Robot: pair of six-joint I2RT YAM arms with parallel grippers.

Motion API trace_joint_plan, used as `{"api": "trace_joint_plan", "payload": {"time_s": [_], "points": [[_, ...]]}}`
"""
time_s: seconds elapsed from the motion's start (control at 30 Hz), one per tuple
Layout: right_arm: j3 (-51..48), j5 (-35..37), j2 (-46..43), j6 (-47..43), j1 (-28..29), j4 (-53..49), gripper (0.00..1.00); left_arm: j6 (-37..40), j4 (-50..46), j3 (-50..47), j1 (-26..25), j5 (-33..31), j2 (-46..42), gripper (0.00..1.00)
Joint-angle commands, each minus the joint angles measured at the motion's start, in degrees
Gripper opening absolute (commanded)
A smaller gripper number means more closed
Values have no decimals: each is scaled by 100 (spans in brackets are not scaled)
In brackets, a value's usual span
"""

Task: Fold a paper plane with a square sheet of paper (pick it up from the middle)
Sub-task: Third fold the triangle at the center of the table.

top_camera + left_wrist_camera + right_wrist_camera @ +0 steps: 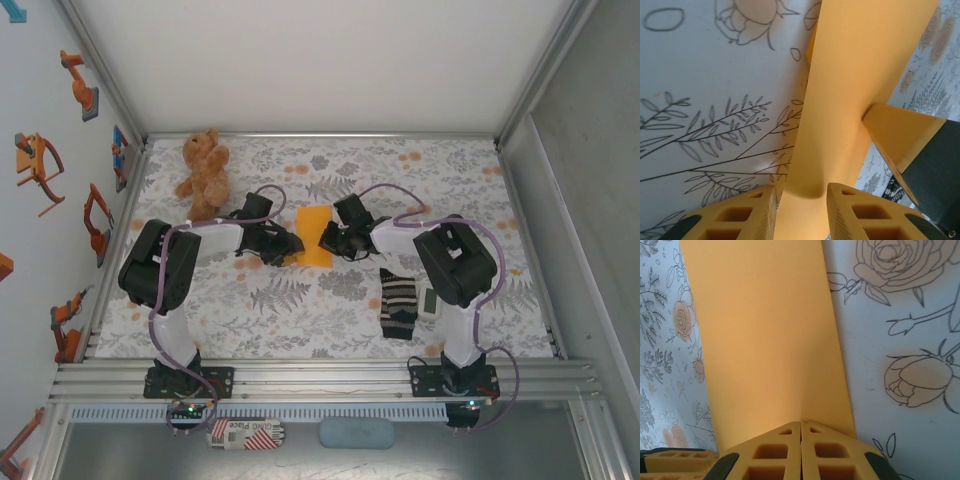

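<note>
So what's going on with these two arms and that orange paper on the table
Both arms are working on the orange-yellow paper in the middle of the flowered table; it now looks like a narrow strip, apparently folded. The right gripper is shut on its near edge. The left gripper has the paper between its fingers from the other side, with a gap between them. A teddy bear, a striped sock and a small white device lie aside, untouched.

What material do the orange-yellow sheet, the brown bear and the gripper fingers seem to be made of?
Orange-yellow sheet: thin matte paper, judging by its soft bend between the fingers. Brown bear: plush fabric, its outline fuzzy. Fingers: probably matte moulded or printed plastic, with square hollow cells. Table cover: looks like a floral-printed sheet, material unclear.
</note>
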Motion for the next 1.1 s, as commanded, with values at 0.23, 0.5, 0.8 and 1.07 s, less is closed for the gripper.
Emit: {"api": "trace_joint_plan", "payload": {"time_s": [0.23,0.5,0.8,1.07], "points": [[-290,213,72,101,-48,-442,7,-223,816,52,237,556,210,30],[-306,214,3,104,-66,-436,7,-251,864,285,320,671,545,30],[-312,172,-51,62,-66,-317,8,-199,713,427,334,637,655,19],[-61,414,-565,-650,-80,-345,21,-210,528,435,369,565,614,5]]}}
